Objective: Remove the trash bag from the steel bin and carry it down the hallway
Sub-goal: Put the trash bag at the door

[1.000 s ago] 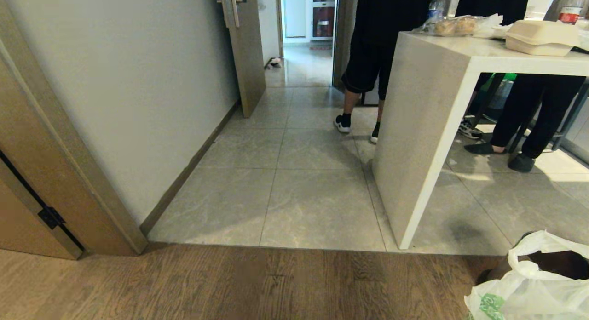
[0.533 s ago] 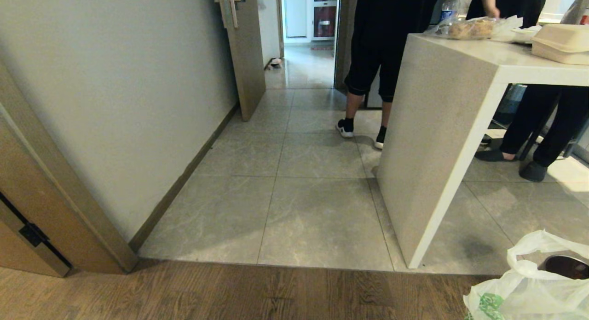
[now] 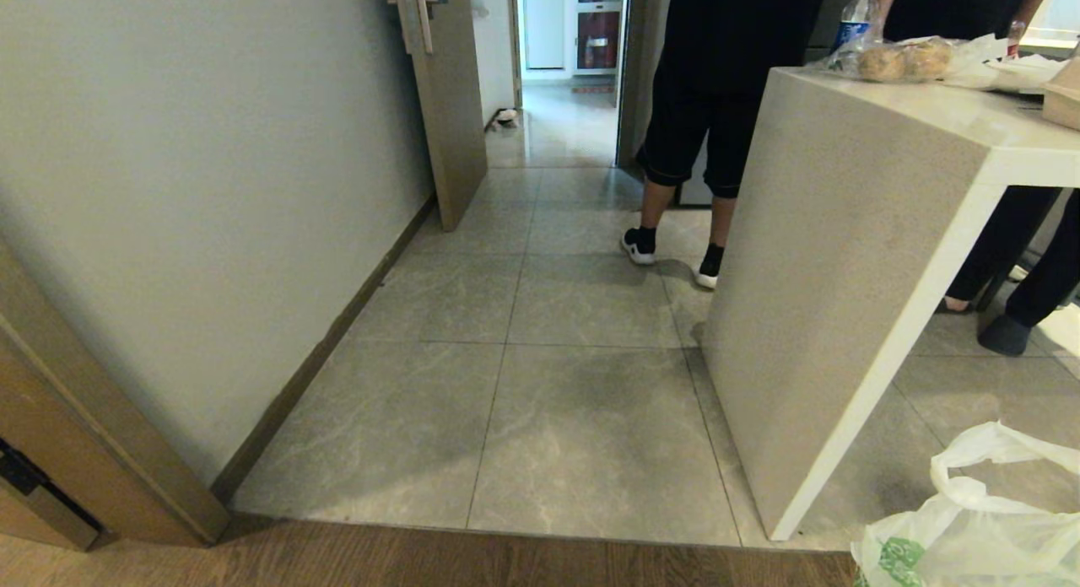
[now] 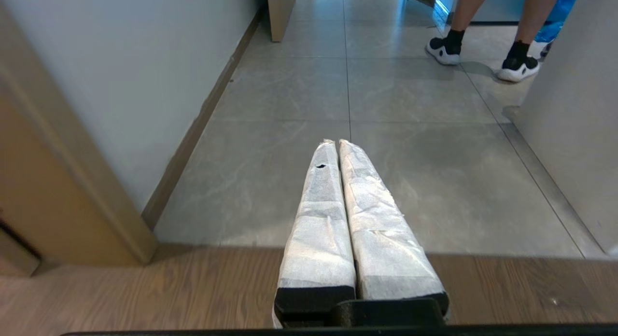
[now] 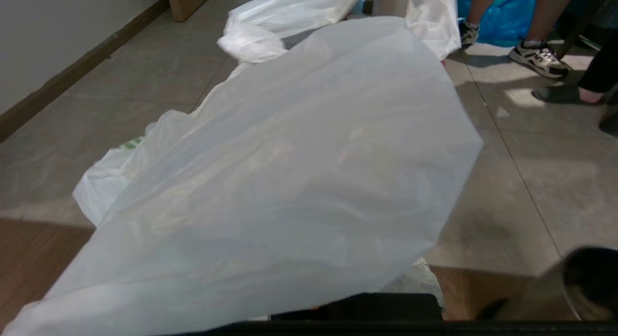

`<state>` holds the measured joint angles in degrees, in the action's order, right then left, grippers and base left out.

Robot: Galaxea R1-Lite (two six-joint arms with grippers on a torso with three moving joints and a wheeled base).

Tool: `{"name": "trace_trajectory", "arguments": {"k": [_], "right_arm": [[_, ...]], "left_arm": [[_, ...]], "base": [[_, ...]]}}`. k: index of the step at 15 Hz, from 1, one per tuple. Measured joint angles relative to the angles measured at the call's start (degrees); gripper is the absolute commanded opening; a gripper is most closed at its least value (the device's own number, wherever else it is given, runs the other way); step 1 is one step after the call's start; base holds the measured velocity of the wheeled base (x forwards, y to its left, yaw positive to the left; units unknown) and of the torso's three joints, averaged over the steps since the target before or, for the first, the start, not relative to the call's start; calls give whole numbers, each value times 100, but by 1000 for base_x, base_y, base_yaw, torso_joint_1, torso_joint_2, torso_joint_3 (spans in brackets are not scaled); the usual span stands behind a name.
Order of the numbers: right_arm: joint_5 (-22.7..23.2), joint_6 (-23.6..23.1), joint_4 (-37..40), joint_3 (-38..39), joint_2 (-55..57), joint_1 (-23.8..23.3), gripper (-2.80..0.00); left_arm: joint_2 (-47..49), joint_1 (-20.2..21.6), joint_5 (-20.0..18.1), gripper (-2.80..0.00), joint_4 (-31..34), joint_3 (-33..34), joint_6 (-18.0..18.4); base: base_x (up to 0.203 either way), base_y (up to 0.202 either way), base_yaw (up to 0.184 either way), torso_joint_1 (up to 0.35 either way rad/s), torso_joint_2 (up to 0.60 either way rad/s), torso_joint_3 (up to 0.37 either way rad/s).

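The trash bag point(image 3: 970, 519), thin white plastic with a green print, hangs at the lower right of the head view. In the right wrist view it point(image 5: 289, 181) drapes over my right gripper and hides the jaws; only a bit of one wrapped finger point(image 5: 425, 280) shows, and the gripper is shut on the bag. The steel bin point(image 5: 586, 287), with its dark rim, stands on the wood floor beside that arm, apart from the bag. My left gripper point(image 4: 336, 142) is shut with nothing in it and points down the hallway point(image 3: 582, 418) of grey tiles.
A white table point(image 3: 844, 275) narrows the passage on the right. A person's legs point(image 3: 688, 174) stand beside it and another person point(image 3: 1034, 266) behind it. The pale wall point(image 3: 211, 191), an open wooden door point(image 3: 447, 98) and a door frame point(image 3: 84, 435) line the left. A blue bag point(image 5: 502, 17) lies near the feet.
The whole head view has shifted: the camera has moved forward, the wood floor strip has shrunk and the tiles are closer. The bag stays at the lower right. The bin's dark opening has left the view.
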<state>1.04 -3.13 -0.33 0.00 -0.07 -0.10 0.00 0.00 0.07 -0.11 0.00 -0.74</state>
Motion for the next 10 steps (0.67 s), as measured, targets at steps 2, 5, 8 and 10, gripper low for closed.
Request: {"name": "trace_trajectory", "arguments": {"k": [2, 5, 8, 10], "right_arm": [[-1, -1, 2, 0, 0, 0, -280], [0, -1, 2, 0, 0, 2, -280], [0, -1, 0, 0, 0, 5, -280], [0, -1, 2, 0, 0, 0, -280]], "left_arm": [[0, 0, -2, -280, -2, 0, -2], [0, 0, 0, -280, -7, 0, 0], [0, 0, 0, -280, -2, 0, -2], [0, 0, 0, -280, -3, 0, 0]], "base": [[190, 0, 1, 4, -3, 2], [188, 0, 3, 2, 2, 6], [189, 0, 0, 4, 0, 3], [191, 0, 0, 4, 2, 1]]}}
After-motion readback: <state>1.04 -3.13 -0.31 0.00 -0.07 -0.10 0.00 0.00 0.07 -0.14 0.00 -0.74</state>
